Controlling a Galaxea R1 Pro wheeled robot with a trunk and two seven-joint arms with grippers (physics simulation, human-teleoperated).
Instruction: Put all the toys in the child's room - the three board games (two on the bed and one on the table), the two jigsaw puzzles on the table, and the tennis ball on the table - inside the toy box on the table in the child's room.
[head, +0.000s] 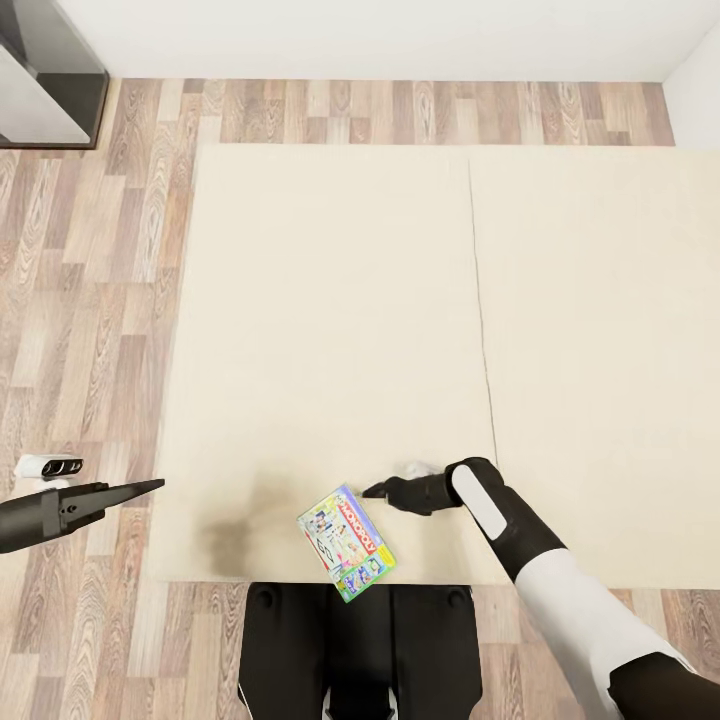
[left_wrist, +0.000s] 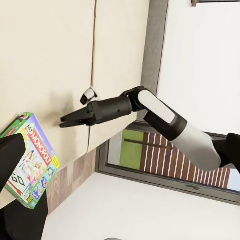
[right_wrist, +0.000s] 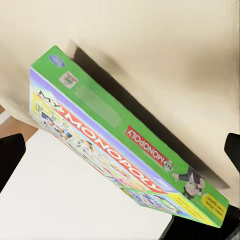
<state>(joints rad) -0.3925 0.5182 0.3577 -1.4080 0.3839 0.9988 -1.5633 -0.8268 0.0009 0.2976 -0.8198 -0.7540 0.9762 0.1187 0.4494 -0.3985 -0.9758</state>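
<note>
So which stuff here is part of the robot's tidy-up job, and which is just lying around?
Part of the job:
- Monopoly board game, lying flat near the bed's front edge
- bed, where the game lies
- right gripper, close beside the game, not touching it
- left gripper, out over the floor

Just lying around:
- dark furniture in the far corner
- wood-plank floor

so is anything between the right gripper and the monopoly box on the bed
Nothing visible. The right gripper points at the Monopoly box, which lies flat near the edge of the bed, with only bare mattress between them. The left gripper is off to the side over the floor.
</note>
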